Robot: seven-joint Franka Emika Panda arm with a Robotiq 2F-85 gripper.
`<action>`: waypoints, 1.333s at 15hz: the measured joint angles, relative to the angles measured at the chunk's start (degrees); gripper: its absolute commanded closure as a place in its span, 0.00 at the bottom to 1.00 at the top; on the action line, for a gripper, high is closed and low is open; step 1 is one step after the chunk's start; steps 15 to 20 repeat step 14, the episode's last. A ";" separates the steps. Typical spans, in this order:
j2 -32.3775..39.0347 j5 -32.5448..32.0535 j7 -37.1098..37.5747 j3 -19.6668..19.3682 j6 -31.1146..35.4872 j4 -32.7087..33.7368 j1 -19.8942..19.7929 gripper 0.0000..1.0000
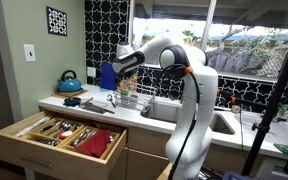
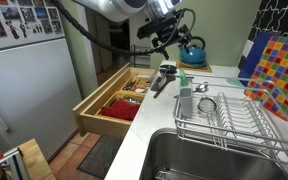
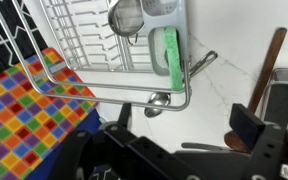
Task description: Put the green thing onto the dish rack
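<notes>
The green thing (image 3: 170, 50) is a narrow bright-green item. It lies at the end of the silver wire dish rack (image 3: 84, 45), just inside its rim, and shows in an exterior view (image 2: 182, 77) too. The dish rack (image 2: 229, 118) stands on the white counter beside the sink (image 2: 219, 160). My gripper (image 3: 184, 125) is open and empty, above the counter just off the rack's end and apart from the green thing. It shows raised in both exterior views (image 2: 162, 45) (image 1: 125, 72).
A teal kettle (image 2: 192, 50) stands at the counter's back. A wooden cutlery drawer (image 2: 119, 100) is pulled open below. A wooden spoon (image 3: 270, 65) and a metal spoon (image 3: 159, 101) lie by the rack. A colourful checked mat (image 3: 24, 110) stands beside the rack.
</notes>
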 measured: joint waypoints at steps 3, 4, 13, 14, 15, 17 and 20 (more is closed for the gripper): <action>-1.51 -4.04 6.19 0.20 -13.24 4.15 0.56 0.00; -1.82 -4.49 7.50 0.37 -18.07 5.74 0.75 0.00; -1.42 -0.76 22.64 0.83 -38.99 17.33 1.16 0.00; -1.44 -0.68 24.19 0.70 -38.13 17.55 1.15 0.00; -1.44 -0.68 24.19 0.70 -38.13 17.55 1.15 0.00; -1.44 -0.68 24.19 0.70 -38.13 17.55 1.15 0.00; -1.44 -0.68 24.19 0.70 -38.13 17.55 1.15 0.00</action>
